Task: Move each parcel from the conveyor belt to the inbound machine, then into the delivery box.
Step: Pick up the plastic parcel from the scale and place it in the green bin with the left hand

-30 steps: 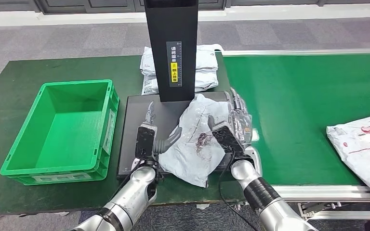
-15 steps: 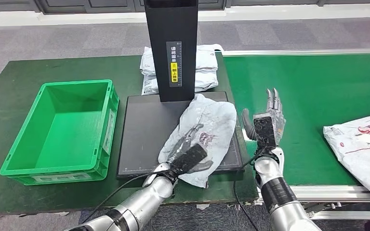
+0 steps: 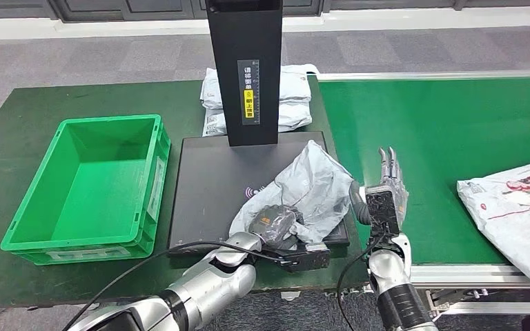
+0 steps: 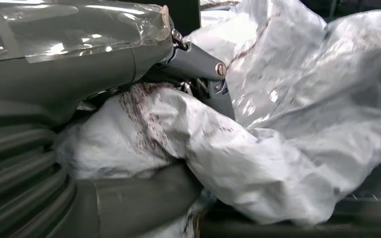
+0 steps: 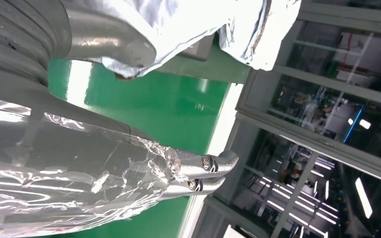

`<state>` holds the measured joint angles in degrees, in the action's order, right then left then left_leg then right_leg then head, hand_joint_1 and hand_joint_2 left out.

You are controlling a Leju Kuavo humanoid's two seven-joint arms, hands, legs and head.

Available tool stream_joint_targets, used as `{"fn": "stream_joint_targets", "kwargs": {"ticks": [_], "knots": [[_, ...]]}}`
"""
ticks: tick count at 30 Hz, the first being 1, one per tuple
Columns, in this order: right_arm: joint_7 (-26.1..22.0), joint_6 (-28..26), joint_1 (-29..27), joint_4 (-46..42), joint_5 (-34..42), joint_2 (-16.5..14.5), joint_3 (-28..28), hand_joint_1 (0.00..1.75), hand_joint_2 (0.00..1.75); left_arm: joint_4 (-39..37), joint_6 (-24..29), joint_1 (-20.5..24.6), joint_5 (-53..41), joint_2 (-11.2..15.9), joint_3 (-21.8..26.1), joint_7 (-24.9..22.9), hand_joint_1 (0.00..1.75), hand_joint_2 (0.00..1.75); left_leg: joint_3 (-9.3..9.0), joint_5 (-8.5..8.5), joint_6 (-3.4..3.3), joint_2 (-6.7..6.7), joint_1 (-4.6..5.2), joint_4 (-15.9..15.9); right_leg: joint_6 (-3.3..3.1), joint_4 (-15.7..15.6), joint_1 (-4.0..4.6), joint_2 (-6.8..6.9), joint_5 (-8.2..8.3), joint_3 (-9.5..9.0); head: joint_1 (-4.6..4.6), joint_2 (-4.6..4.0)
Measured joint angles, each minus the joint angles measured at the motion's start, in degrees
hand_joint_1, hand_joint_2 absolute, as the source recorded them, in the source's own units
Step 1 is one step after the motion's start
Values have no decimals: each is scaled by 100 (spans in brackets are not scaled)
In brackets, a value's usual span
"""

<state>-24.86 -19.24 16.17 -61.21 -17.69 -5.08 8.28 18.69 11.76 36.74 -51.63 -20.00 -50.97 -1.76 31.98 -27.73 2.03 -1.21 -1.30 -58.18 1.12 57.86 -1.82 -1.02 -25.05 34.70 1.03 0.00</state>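
Holding the grey parcel (image 3: 315,189) with my left hand (image 3: 274,224), fingers wrapped round its crumpled near end, low centre of the frame. It sits bunched on the black plate of the inbound machine (image 3: 207,186), right by the lower right corner, with the scanner column (image 3: 245,65) standing above it at top centre. In the left wrist view the thumb (image 4: 144,206) is pressed up into the plastic (image 4: 258,163), so I'd call that a solid hold.

My right hand (image 3: 384,196) is off the parcel, just beside it over the green conveyor belt (image 3: 442,138), fingers (image 3: 388,160) straight and close together, holding nothing.

So I reckon we're at the machine-to-box step. The next move calls for lifting the bag clear of the plate and carrying it across to the green delivery box (image 3: 38,227) on the left of the frame, which sits on the dark tabletop (image 3: 14,110). Floppy bag, so it'll probably sag.

Another parcel (image 3: 517,207) waits at the right edge on the belt, and a few more are stacked behind the column (image 3: 293,96).
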Motion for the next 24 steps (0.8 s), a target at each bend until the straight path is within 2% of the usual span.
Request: {"fn": "stream_joint_targets", "kwargs": {"ticks": [5,9,11,13,15,17,19,24], "knots": [[78,52,-194,-351,-29,-2,-63,0,175,8,172,1,7,46,11,34,175,175,-1,1,1,0,-1,0,-2,0,1,-1,2,0,-1,0],[185,138,-399,-685,-60,-5,-101,0,175,82,783,-76,62,72,280,189,175,175,1,1,1,-1,-1,0,-2,0,1,-3,2,2,0,0],[246,164,-539,-903,-76,-17,-172,0,175,246,1276,-151,251,93,630,469,175,175,5,1,1,-2,-1,0,-2,0,1,-3,1,4,1,0],[286,192,-667,-1094,-79,-29,-247,0,175,576,1651,-250,665,125,1135,996,175,175,8,1,1,-2,-1,0,-1,0,0,-3,1,5,-1,0],[294,223,-761,-1222,-62,-42,-320,0,175,1110,1785,-382,1181,169,1746,1609,175,175,9,1,1,0,-1,0,-1,0,0,-4,1,8,-1,0],[286,245,-815,-1297,-7,-53,-381,0,175,1740,1783,-517,1544,237,2324,2003,175,175,10,1,1,3,-1,0,-2,0,0,-7,1,11,0,0],[277,266,-833,-1338,45,-58,-434,0,175,2304,1762,-632,1684,329,2753,2142,175,175,10,1,1,6,-1,0,-2,0,1,-10,1,13,1,0],[273,316,-856,-1404,84,-63,-518,0,175,3287,1969,-849,1761,523,3373,2354,175,175,15,3,0,5,-3,1,-2,1,2,-8,1,14,-1,0]]}}
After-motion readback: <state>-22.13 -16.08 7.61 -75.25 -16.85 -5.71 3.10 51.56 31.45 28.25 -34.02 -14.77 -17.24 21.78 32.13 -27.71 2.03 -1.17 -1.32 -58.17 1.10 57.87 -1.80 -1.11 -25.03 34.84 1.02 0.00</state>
